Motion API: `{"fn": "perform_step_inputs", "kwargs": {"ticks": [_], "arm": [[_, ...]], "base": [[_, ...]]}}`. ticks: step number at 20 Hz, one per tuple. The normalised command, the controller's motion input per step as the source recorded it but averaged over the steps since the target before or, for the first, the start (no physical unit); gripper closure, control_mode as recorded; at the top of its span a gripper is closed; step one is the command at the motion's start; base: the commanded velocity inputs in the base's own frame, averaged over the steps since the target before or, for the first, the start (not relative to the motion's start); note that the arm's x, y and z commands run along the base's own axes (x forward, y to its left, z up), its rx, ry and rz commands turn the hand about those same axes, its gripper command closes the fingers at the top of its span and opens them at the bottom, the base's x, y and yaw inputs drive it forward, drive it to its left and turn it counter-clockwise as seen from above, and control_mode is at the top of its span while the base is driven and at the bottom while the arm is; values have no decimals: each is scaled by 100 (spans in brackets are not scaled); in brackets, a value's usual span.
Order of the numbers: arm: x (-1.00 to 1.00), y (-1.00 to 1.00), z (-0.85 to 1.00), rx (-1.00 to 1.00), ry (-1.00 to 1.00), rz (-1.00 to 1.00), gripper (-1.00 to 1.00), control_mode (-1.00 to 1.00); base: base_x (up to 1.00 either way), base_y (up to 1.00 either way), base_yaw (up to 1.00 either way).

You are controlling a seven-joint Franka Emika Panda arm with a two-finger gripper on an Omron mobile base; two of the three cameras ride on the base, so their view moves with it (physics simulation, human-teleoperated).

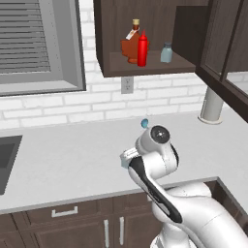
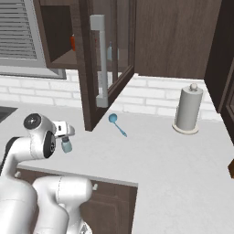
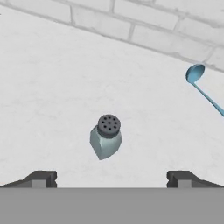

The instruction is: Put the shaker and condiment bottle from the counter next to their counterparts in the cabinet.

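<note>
On matte counter (image 3: 52, 78) — translucent, perforated-cap shaker (image 3: 106, 136)

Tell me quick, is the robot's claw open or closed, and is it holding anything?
Gripper: open, holding nothing. Its fingertips stand wide apart above the shaker, which sits on the counter.

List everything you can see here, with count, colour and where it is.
shaker: one, pale blue, grey cap, on counter below the hand
second shaker: one, pale blue, cabinet shelf, right
condiment bottle: one, red, cabinet shelf
syrup bottle: one, orange-brown, behind the red bottle
ladle: one, blue, counter near wall
paper towel roll: one, white, counter right
sink: one, dark, far left
end effector: one, dark tips, open, above shaker
</note>
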Motion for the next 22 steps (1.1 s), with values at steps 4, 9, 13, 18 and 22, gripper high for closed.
{"fn": "perform_step_inputs", "kwargs": {"ticks": [4, 9, 13, 18, 22], "arm": [[9, 0, -13, 2, 9, 0, -100, -100], [0, 1, -18, 4, 12, 0, -100, -100], [4, 1, -13, 2, 6, 0, -100, -100], [8, 1, -11, 0, 1, 0, -100, -100], [12, 3, -12, 0, 0, 0, -100, -100]], "base": [[0, 0, 0], [0, 0, 0], [0, 0, 0], [0, 0, 0], [0, 0, 0]]}}
